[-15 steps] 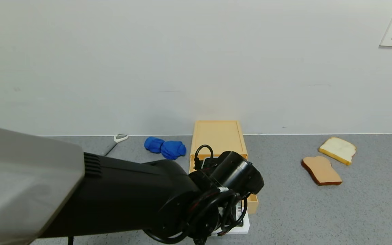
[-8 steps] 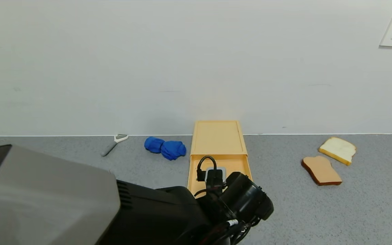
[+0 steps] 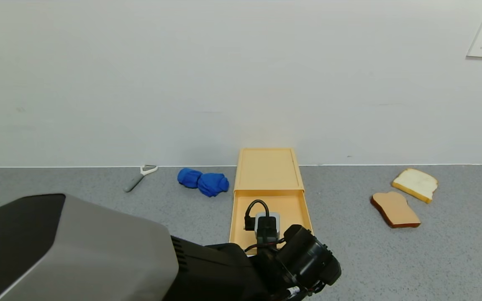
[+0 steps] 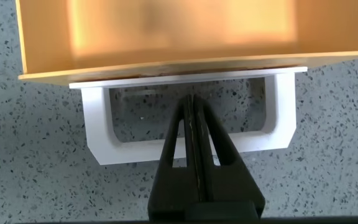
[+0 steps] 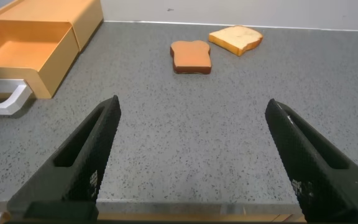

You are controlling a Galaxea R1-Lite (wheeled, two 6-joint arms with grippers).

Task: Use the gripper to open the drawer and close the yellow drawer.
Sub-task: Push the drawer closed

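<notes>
Seeing left gripper (image 4: 193, 118) pinched closed inside white handle (image 4: 190, 144), lower centre; we note drawer (image 3: 271, 209) tray pulled out above; right gripper (image 5: 191, 155) wide apart, holding nothing.

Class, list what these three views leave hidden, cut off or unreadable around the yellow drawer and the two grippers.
- Head view: the left gripper and the white handle are hidden behind the left arm.
- Left wrist view: the drawer is cut off by the frame edge, its inside blurred.
- Right wrist view: the right gripper shows only finger ends; the handle is cut by the edge.
- Head view: the right gripper is absent.
</notes>
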